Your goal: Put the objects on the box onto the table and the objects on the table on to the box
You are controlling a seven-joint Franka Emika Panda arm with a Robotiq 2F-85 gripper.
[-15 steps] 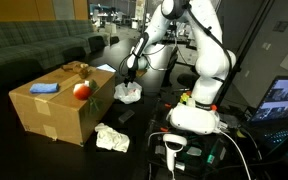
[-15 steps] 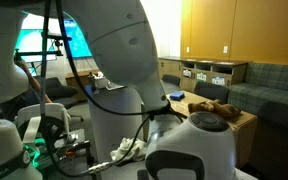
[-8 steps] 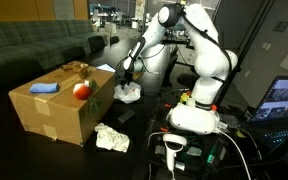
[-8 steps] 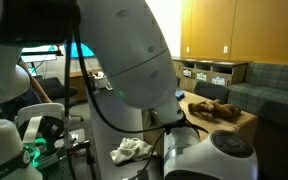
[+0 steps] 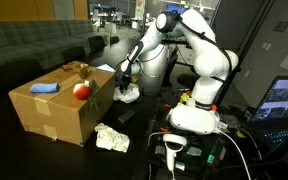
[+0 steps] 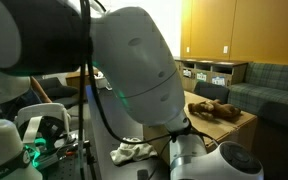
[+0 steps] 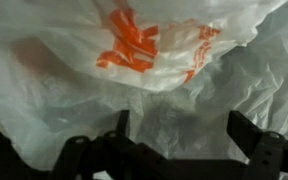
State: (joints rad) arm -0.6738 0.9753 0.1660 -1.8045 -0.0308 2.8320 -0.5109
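The gripper (image 5: pixel 125 82) hangs just above the crumpled white plastic bag with orange print (image 5: pixel 128 96). The bag lies on the dark table (image 5: pixel 74 160) just right of the brown cardboard box (image 5: pixel 54 118), beside its far corner. In the wrist view the dark fingers (image 7: pixel 119 126) stand spread apart, released, with the bag (image 7: pixel 144 60) filling the frame beyond them and nothing pinched yet. The film looks thin, slack and slippery, so the likeliest failure is a close that catches only a loose fold, which could slide out or tear on the lift. A descent too deep could also drive the pads into the table beneath. Once raised, the bag would dangle and might brush the round red apple (image 5: pixel 81 90) on the right part of the box top, rolling it off.
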